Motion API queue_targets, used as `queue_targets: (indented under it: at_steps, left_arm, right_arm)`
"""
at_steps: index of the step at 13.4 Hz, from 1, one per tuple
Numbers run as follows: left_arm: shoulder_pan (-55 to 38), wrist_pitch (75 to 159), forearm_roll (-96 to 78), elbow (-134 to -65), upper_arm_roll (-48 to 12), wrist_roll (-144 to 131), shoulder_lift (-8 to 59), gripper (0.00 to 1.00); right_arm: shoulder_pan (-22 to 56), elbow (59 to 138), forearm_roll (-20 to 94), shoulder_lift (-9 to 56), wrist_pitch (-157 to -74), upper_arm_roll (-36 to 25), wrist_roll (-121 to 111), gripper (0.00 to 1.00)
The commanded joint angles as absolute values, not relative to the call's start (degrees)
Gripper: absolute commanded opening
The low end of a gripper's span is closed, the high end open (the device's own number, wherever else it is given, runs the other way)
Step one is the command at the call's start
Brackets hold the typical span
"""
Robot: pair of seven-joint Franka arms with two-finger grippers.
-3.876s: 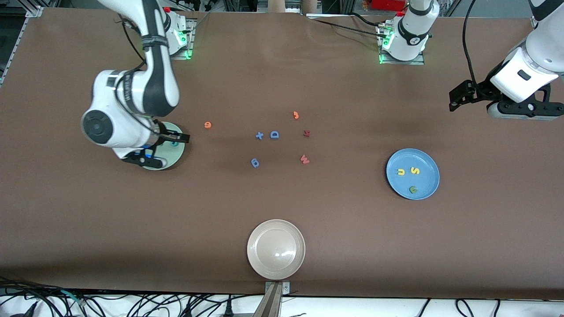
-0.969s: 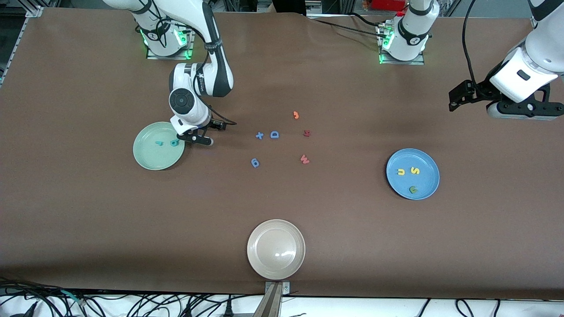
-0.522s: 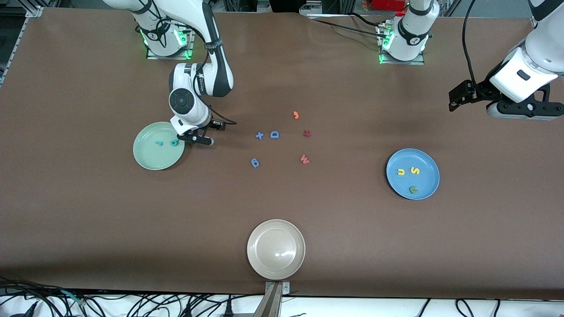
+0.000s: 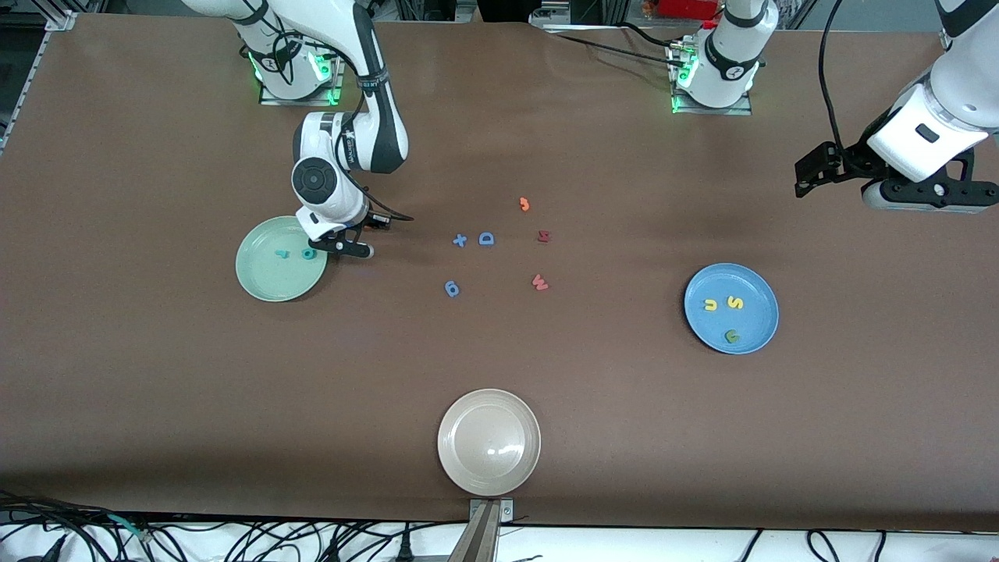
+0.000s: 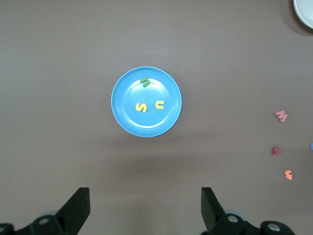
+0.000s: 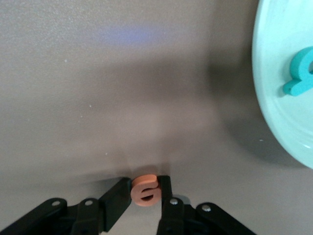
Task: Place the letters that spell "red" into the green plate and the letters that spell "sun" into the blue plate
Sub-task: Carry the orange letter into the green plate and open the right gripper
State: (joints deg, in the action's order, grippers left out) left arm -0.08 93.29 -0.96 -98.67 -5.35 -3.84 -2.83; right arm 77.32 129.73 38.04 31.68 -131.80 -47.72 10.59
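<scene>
My right gripper (image 6: pixel 145 192) is shut on the orange "e" (image 6: pixel 145 189), low over the table just beside the green plate (image 6: pixel 274 112). In the front view the gripper (image 4: pixel 353 249) hides the "e". The green plate (image 4: pixel 269 281) holds the teal "r" (image 4: pixel 282 253) and the teal "d" (image 4: pixel 310 253), the "d" (image 6: pixel 299 73) also showing in the right wrist view. The blue plate (image 4: pixel 761 312) holds the yellow "u" (image 4: pixel 710 304), yellow "s" (image 4: pixel 734 302) and green "n" (image 4: pixel 732 336). My left gripper (image 5: pixel 145 208) waits open and empty, high at the left arm's end of the table (image 4: pixel 929 197).
A beige plate (image 4: pixel 488 468) sits near the table's front edge. Mid-table lie a blue "D" (image 4: pixel 486 239), a blue plus (image 4: pixel 460 240), a blue round letter (image 4: pixel 452 289), two red letters (image 4: pixel 544 236) (image 4: pixel 539 282) and a small orange one (image 4: pixel 524 204).
The right gripper's fingers have closed onto the orange "e", and the arm has shifted slightly toward the green plate. The left arm has not moved.
</scene>
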Motion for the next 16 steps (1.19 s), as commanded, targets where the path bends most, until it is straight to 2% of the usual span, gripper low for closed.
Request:
queue_targets:
  at_steps: [1,4,9,11,16]
  left_arm:
    - [0.2,92.2,-2.6,-97.1,-5.4,-4.0,-2.2,1.0]
    - [0.2,92.2,-2.6,-97.1,-5.4,-4.0,-2.2,1.0]
    - [0.2,92.2,-2.6,-97.1,-5.5,-4.0,-2.2,1.0]
    - [0.2,92.2,-2.6,-97.1,-5.5,-4.0,-2.2,1.0]
    - [0.2,92.2,-2.6,-97.1,-5.4,-4.0,-2.2,1.0]
  right_arm:
    - [77.2,129.8,39.5,32.3,-132.7,-47.5,8.5,0.0]
    - [77.3,127.5,39.4,31.7,-125.5,-53.5,5.6,0.0]
    - [77.3,117.3,38.1,31.9,-107.8,-67.3,2.2,0.0]
    - [75.9,117.1,35.0,32.1,-108.0,-69.8,-2.6,0.0]
    - [63.7,117.9,34.5,34.9,-110.7,-67.8,-19.2,0.0]
